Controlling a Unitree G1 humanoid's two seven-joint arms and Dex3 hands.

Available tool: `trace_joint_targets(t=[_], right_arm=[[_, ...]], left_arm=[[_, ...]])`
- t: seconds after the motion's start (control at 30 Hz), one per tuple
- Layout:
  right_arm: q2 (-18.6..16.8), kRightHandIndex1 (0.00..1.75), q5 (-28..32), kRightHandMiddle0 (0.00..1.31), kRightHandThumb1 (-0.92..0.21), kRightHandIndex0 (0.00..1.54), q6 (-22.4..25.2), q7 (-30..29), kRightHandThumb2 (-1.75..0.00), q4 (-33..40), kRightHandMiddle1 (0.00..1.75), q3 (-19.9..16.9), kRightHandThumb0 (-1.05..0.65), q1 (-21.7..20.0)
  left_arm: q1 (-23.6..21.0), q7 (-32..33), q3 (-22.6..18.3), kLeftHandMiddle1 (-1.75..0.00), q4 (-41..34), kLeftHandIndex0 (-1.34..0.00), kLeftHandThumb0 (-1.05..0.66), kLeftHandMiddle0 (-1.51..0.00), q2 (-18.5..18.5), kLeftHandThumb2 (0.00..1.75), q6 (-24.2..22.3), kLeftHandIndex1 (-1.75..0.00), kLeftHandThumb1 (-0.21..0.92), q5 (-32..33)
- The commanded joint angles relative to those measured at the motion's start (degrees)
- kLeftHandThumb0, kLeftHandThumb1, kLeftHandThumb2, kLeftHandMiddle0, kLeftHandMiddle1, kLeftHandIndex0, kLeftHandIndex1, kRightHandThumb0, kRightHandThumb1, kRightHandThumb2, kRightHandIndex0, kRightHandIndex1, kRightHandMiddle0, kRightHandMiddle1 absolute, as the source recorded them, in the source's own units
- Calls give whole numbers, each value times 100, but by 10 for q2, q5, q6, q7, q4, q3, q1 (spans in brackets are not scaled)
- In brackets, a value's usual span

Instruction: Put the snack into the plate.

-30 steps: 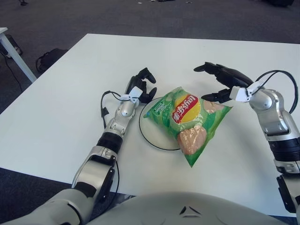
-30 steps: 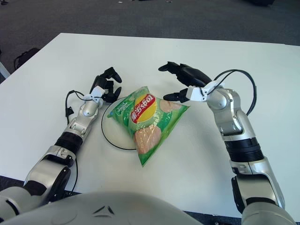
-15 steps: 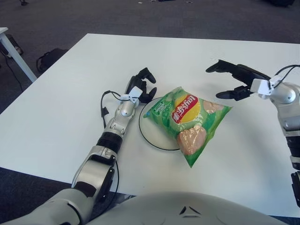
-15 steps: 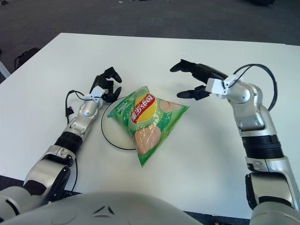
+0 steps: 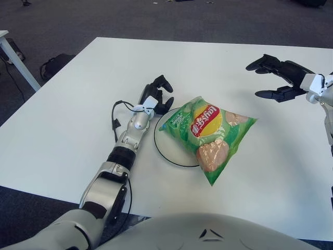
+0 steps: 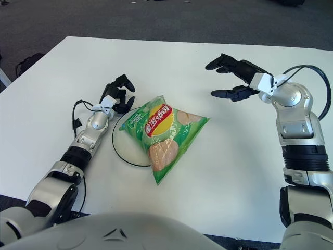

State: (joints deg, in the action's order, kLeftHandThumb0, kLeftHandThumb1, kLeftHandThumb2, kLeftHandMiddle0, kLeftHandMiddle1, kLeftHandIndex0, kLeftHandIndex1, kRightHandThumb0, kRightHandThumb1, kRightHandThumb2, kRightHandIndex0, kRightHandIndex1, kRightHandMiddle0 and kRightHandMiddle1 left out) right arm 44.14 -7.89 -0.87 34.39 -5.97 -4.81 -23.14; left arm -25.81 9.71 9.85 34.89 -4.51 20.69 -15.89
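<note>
A green chip bag with a red and yellow logo lies across the right part of a white plate in the middle of the white table; its lower right end hangs past the rim onto the table. My right hand is open and empty, raised above the table to the upper right of the bag, well apart from it. My left hand rests on the table at the plate's upper left rim, fingers curled, holding nothing.
The white table stretches wide on all sides of the plate. Dark carpet floor lies beyond its far edge. A white table leg and a dark bag stand on the floor at the far left.
My right hand has moved up and to the right, away from the bag's upper right corner. The bag, plate and left hand have stayed still.
</note>
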Motion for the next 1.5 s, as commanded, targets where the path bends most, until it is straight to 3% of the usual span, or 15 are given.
trace_joint_targets(t=[0.0,0.17,0.33,0.4,0.47,0.53,0.67,1.0,1.4,1.43,1.47], right_arm=[[-24,72,-9,0,-69,1,-17,-36,-58,-14,98,5,-85,17],[-36,81,-39,0,-69,2,-27,-88,-65,-19,103,10,-79,25],[-57,88,-57,0,-66,3,-8,-136,-73,-12,107,5,-73,36],[-90,92,-29,0,-62,4,32,-157,-78,-17,111,-14,-69,43],[-120,103,3,0,-49,6,63,-171,-96,-27,122,-34,-54,44],[-146,108,35,0,-43,7,81,-182,-104,-40,127,-52,-48,41],[-185,115,80,0,-39,8,109,-206,-112,-44,135,-81,-40,39],[-232,133,124,0,-47,22,99,-239,-121,-65,156,-108,-26,49],[-261,141,119,0,-47,27,88,-266,-125,-64,158,-94,-22,70],[-266,152,118,0,-60,27,86,-269,-103,-64,158,-92,-2,72],[-273,155,115,0,-66,27,80,-276,-92,-68,158,-88,5,76]], left_arm=[[62,-14,5,-175,47,-59,-47,-124,-2,128,-14,-175,34,1],[60,-18,0,-175,54,-59,-47,-124,-2,128,-10,-175,35,9],[52,-19,-5,-175,73,-59,-47,-124,-5,128,-1,-175,35,16],[41,-12,-10,-175,100,-59,-47,-123,-9,128,9,-175,35,16],[36,-6,-13,-175,115,-59,-47,-122,-11,128,15,-175,34,15],[32,-3,-15,-175,126,-59,-47,-120,-12,128,18,-175,34,15],[25,-1,-20,-175,143,-60,-47,-118,-11,129,26,-175,34,17],[32,-21,-34,-175,134,-59,-47,-116,-7,128,29,-175,35,41],[36,-43,-43,-175,127,-57,-46,-116,-10,126,31,-175,36,54],[36,-46,-44,-175,127,-57,-46,-116,-11,126,32,-175,36,56],[36,-50,-45,-175,128,-57,-46,-116,-11,126,35,-175,36,59]])
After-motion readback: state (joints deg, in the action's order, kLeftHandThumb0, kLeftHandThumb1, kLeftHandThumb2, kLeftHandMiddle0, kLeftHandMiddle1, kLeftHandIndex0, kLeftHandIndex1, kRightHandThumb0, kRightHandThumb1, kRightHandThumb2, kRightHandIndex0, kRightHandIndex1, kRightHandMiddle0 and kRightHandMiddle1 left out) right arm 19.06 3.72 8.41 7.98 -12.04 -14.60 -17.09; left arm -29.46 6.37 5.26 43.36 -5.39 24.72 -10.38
